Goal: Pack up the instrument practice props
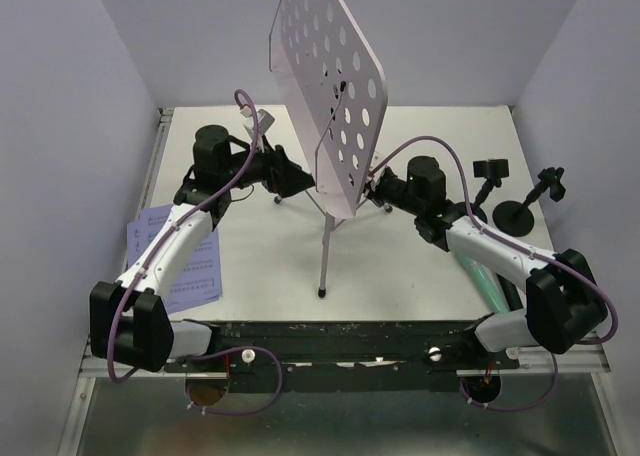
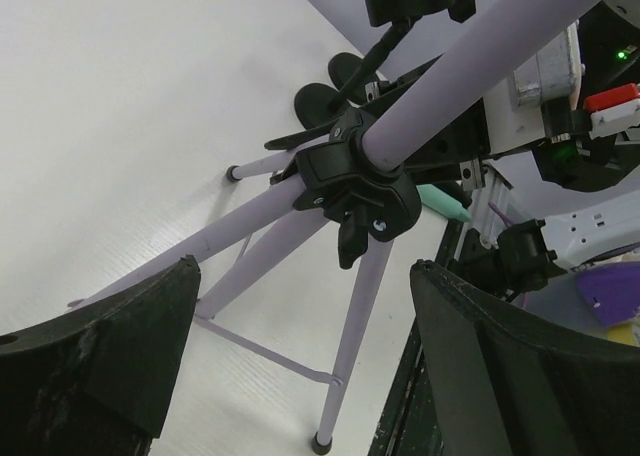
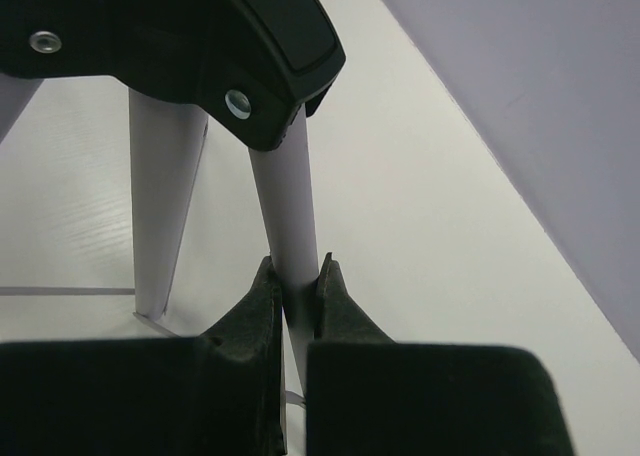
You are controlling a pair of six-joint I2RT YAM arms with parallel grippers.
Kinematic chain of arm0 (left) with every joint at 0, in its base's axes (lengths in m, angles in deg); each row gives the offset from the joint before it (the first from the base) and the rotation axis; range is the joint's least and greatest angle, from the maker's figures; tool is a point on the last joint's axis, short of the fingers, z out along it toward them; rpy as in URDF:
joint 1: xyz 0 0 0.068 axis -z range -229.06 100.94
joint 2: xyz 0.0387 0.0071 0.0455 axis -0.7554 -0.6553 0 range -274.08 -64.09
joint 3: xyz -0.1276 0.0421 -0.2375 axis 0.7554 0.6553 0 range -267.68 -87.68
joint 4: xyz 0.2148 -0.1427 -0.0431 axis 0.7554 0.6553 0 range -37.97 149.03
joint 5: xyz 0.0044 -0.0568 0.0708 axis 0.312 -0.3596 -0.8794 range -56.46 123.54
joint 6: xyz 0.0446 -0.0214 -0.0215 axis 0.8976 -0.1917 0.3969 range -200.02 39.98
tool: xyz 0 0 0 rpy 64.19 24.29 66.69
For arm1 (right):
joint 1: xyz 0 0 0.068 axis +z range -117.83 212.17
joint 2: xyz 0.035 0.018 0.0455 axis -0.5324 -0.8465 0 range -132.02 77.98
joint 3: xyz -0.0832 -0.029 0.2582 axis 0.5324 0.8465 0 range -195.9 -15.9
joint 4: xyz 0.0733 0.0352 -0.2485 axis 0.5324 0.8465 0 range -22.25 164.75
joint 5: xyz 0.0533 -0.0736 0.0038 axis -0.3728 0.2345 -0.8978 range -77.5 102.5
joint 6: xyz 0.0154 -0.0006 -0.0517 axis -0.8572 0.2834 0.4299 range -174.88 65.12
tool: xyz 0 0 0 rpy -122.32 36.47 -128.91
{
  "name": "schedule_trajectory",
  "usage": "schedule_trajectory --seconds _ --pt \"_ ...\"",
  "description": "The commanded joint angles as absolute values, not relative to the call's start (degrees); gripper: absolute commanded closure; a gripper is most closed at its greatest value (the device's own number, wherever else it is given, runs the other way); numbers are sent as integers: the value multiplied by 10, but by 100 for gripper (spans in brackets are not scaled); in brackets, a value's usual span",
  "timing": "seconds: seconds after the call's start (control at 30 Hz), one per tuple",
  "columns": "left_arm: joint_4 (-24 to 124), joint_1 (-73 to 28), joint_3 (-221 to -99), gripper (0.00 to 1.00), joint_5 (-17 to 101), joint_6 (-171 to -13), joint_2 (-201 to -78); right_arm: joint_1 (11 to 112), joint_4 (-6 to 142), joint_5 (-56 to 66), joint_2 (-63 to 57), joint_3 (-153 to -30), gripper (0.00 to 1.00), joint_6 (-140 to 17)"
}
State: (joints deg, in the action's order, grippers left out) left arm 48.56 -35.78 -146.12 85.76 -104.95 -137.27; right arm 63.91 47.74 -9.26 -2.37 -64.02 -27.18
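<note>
The lilac perforated music rack [image 1: 330, 86] stands on its tripod in the middle of the table. My right gripper [image 1: 378, 188] is shut on one tripod leg [image 3: 287, 196] just below the black hub [image 3: 200, 36], with the jaws [image 3: 297, 266] pinching it. My left gripper [image 1: 295, 181] is open, its jaws [image 2: 305, 268] spread either side of the legs under the hub [image 2: 360, 181], touching nothing. Sheet-music pages [image 1: 190, 266] lie at the left edge. Two black mic holders [image 1: 515, 214] stand at the right. The mint-green microphone [image 1: 485, 276] lies under my right arm. The black microphone lies beside the mint-green one.
Purple-grey walls close in the table on the left, back and right. The tripod's front leg [image 1: 325, 256] reaches toward the near edge. A black rail [image 1: 340, 336] runs along the near edge between the arm bases.
</note>
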Motion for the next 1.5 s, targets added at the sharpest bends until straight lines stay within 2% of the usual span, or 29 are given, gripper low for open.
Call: schedule_trajectory --seconds 0.0,0.4,0.8,1.0,1.03,1.07,1.13,1.17,1.3,1.4,1.47 --pt "440 -348 -1479 5 847 -1081 -1400 635 606 -98 -62 -624 100 -368" --pt "435 -347 -1500 5 809 -1127 -1427 636 613 -118 -58 -611 100 -361" --pt "502 -348 -1475 5 706 -1110 -1439 636 610 -120 -53 -598 100 -369" --pt "519 -354 -1452 13 658 -1098 -1449 637 608 -125 -47 -591 100 -371" --pt "533 -355 -1447 16 650 -1099 -1451 636 607 -125 -46 -589 100 -373" --pt "531 -358 -1439 28 653 -1103 -1455 636 608 -126 -47 -589 100 -373" --pt "506 -363 -1416 63 675 -1106 -1456 636 609 -130 -45 -585 100 -375" --pt "493 -363 -1407 73 683 -1109 -1452 637 609 -131 -45 -585 100 -376" --pt "403 -361 -1387 75 777 -1111 -1447 636 610 -132 -45 -581 100 -380" --pt "396 -359 -1384 88 793 -1123 -1454 636 613 -132 -51 -584 100 -384" --pt "407 -360 -1383 89 785 -1134 -1464 635 613 -133 -56 -586 100 -385"
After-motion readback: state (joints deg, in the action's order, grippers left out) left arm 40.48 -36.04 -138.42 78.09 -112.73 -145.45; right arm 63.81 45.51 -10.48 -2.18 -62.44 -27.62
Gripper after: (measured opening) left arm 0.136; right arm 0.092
